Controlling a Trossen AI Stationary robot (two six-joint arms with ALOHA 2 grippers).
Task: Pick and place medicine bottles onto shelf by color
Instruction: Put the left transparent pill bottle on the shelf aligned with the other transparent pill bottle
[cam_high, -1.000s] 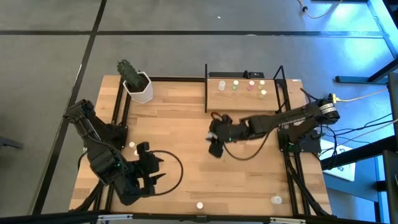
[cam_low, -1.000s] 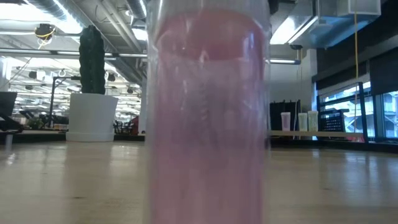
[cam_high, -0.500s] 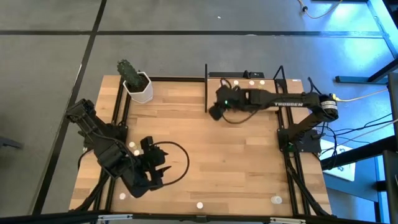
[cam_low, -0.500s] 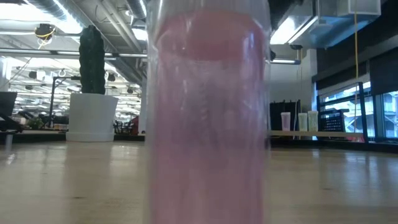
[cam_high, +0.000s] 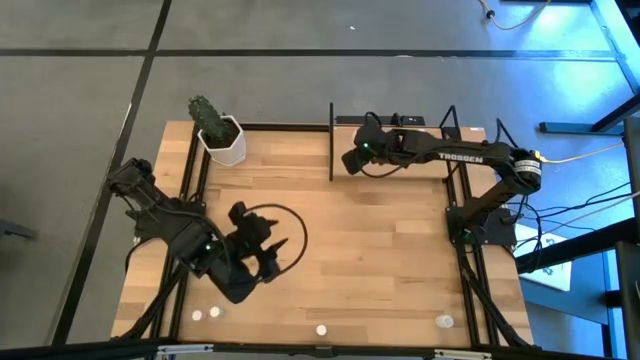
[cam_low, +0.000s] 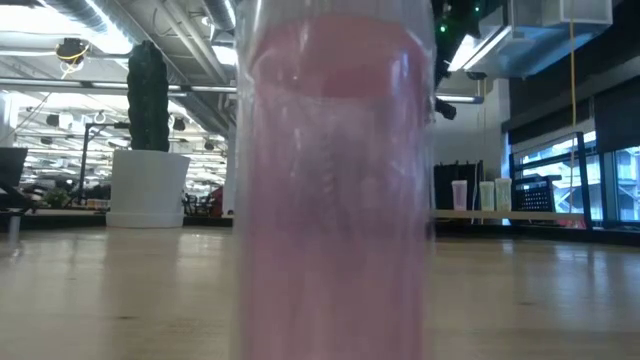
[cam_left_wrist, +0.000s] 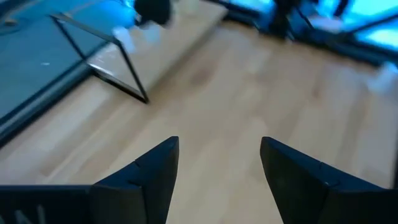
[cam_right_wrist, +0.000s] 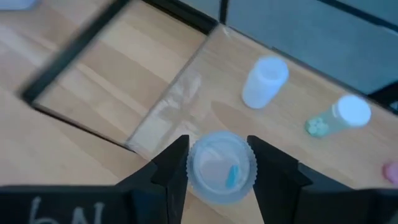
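From my station I saw the right arm stretched out long and nearly flat across the far right of the big wooden tabletop (cam_high: 400, 240), its right gripper (cam_high: 352, 160) reaching to the near-left corner of the small light-wood shelf board with thin black metal uprights (cam_high: 345, 148). In the right wrist view its two dark fingers (cam_right_wrist: 171, 163) were partly closed around a tiny clear round bottle with a pale cap (cam_right_wrist: 222, 167), held upright between them just above the shelf's edge. On the shelf beyond it stood a whitish bottle with a white cap (cam_right_wrist: 264, 81), and near that stood a bottle with a white cap and green contents (cam_right_wrist: 341, 116); a pink one showed only at the picture's edge. The left arm was folded low over the near-left part of the table, elbow back toward the table's left edge, its left gripper (cam_high: 270, 252) pointing toward the middle of the table. Its fingers (cam_left_wrist: 149, 171) stood wide apart with nothing between them, only bare wood under them. Loose small bottles (cam_high: 206, 313) sat near the front edge, well apart from both grippers. A white hexagonal plant pot with a dark green cactus (cam_high: 222, 140) stood at the far-left corner. The low view was filled by one blurred pinkish bottle (cam_low: 335, 190) right before the lens.
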